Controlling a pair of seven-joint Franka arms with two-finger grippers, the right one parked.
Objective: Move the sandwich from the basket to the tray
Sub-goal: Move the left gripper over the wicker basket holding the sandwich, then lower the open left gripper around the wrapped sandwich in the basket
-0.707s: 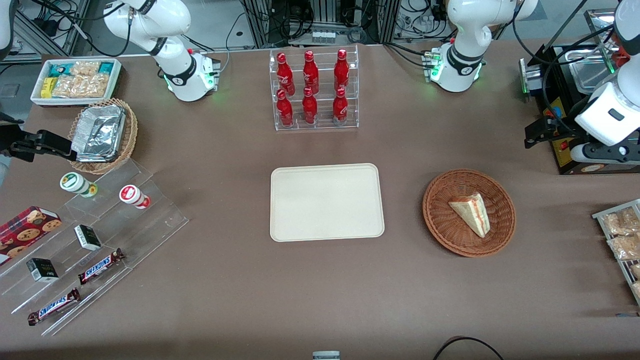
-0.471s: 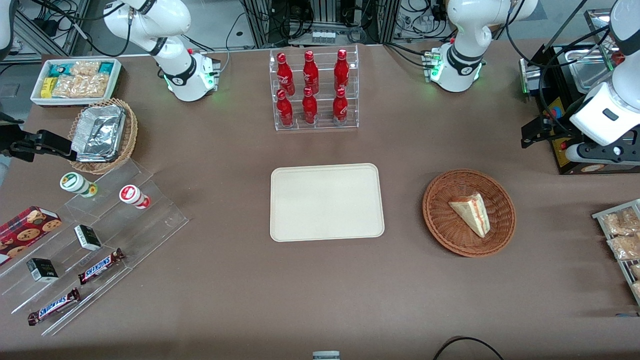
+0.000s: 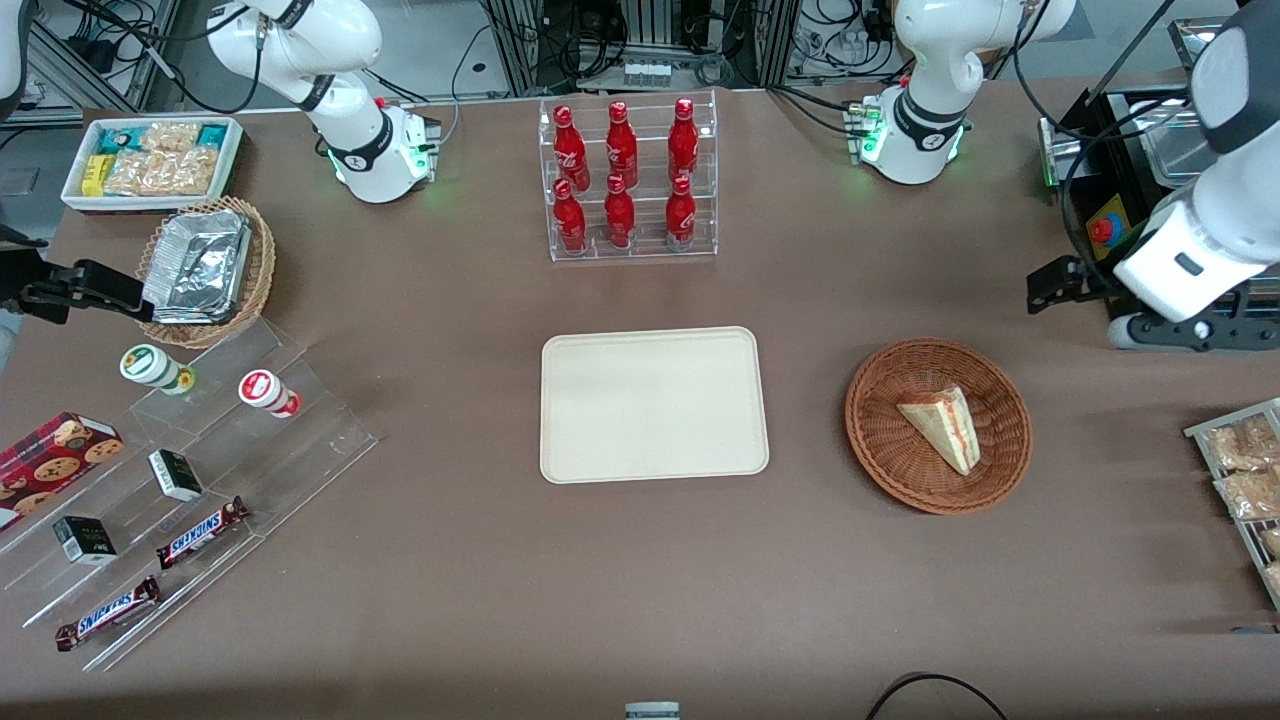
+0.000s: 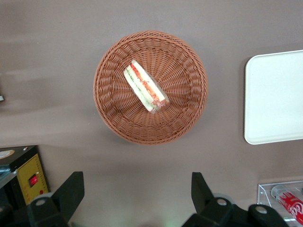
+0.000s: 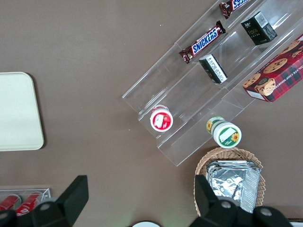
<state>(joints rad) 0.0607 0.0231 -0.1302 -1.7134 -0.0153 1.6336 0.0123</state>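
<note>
The sandwich, a pale wedge with red, orange and green layers, lies in the round reddish-brown wicker basket. The cream tray lies flat and bare beside the basket, toward the parked arm's end. My gripper hangs above the table, farther from the front camera than the basket and toward the working arm's end. It is open wide, with only bare tablecloth between its fingers, well apart from the basket's rim.
A clear rack of red bottles stands farther back than the tray. A black machine and a rack of snack packets flank the working arm. An acrylic shelf with candy bars, a foil-filled basket and a white bin sit toward the parked arm's end.
My gripper has shifted toward the basket and slightly nearer the front camera. The sandwich, basket and tray have not moved.
</note>
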